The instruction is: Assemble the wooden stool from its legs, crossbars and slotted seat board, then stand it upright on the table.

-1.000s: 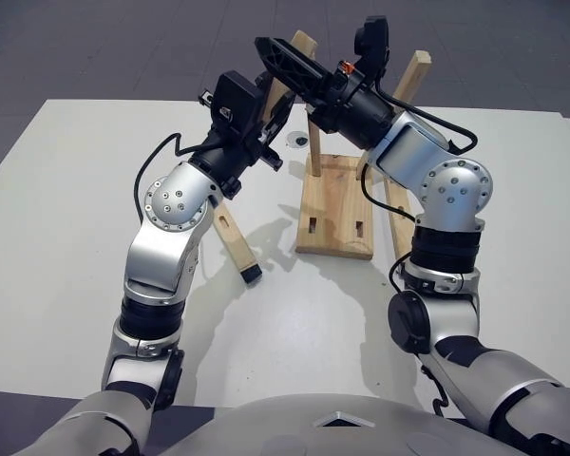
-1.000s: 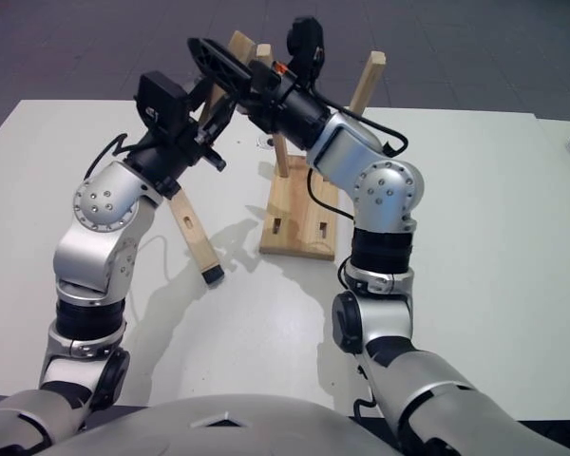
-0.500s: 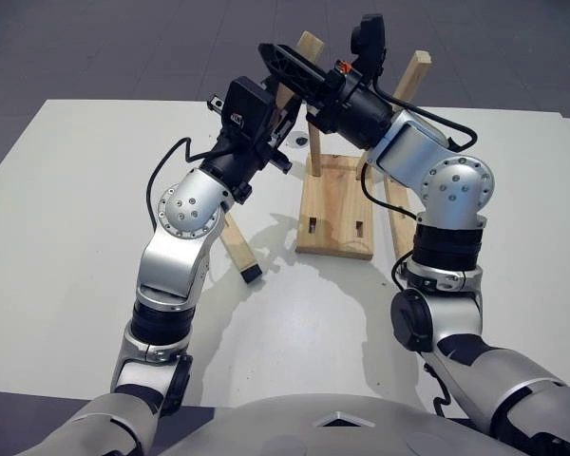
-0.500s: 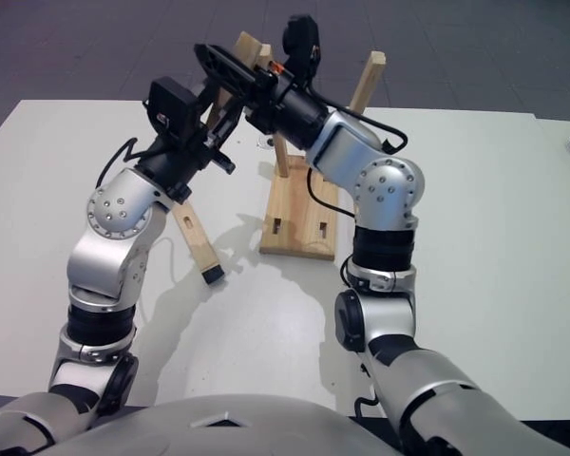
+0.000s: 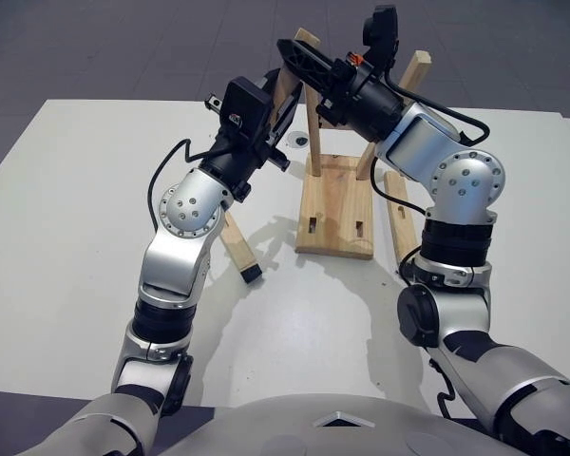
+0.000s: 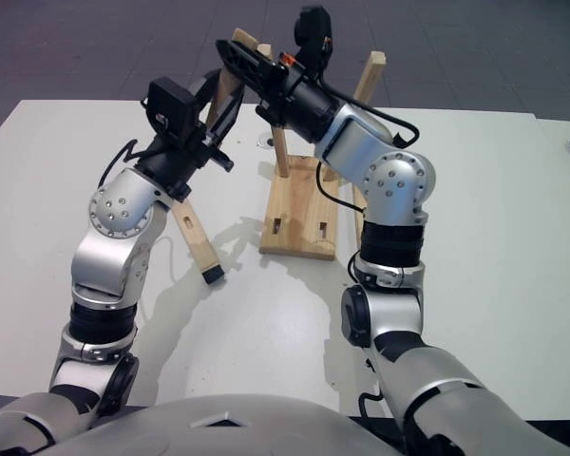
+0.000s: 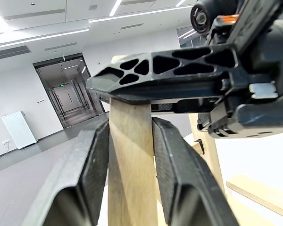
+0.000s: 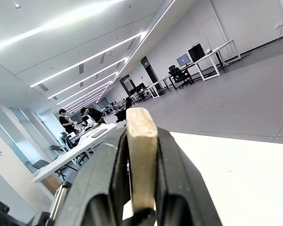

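The slotted seat board (image 5: 335, 204) lies flat on the white table (image 5: 76, 209), with legs standing up from its far end. My left gripper (image 7: 129, 127) is shut on a separate wooden piece held in the air, in front of the board's far left leg. My right gripper (image 5: 294, 55) sits directly above it. One of its fingers (image 7: 179, 70) lies across the held piece's top. In the right wrist view it is shut on the top end of a wooden piece (image 8: 141, 141). Another leg (image 5: 416, 71) leans up behind my right forearm.
Two loose wooden pieces lie on the table. One with a black foot (image 5: 239, 252) is left of the board under my left arm, and the other (image 5: 399, 220) is along the board's right side. Open table spreads to the left, right and front.
My left arm is holding still. My right gripper has shifted slightly right and up, staying over the left gripper.
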You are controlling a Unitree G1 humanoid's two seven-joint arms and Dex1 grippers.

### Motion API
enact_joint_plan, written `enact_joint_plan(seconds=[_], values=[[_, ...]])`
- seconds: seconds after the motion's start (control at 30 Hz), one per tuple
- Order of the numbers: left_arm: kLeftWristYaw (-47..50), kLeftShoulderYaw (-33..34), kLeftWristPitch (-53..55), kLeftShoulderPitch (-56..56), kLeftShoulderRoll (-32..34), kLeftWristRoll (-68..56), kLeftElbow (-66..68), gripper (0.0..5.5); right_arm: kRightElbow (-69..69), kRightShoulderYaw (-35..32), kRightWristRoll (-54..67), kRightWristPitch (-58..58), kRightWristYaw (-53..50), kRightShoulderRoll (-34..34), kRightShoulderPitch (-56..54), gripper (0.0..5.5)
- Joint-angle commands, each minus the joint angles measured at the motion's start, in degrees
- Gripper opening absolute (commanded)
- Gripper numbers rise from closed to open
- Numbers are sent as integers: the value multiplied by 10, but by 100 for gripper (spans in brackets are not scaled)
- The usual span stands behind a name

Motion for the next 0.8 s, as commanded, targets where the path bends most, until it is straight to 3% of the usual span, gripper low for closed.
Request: enact_joint_plan(seconds=[0.03, 0.2, 0.57, 0.73, 0.8], values=[[5, 12, 5, -4, 5, 13, 18, 130, -12, 4, 6, -1, 7, 1, 2, 51], [13, 8, 8, -6, 2, 23, 26, 130, -18, 16, -1, 2, 15, -7, 6, 47], [12, 19, 52, 11, -1, 17, 9, 328, -54, -42, -64, -67, -39, -65, 59, 41], [34, 110, 82, 33, -2, -18, -15, 404, -157, -140, -81, -154, -47, -132, 96, 41], [59, 160, 79, 30, -16, -39, -7, 434, -180, -189, -41, -137, -60, -161, 111, 41]])
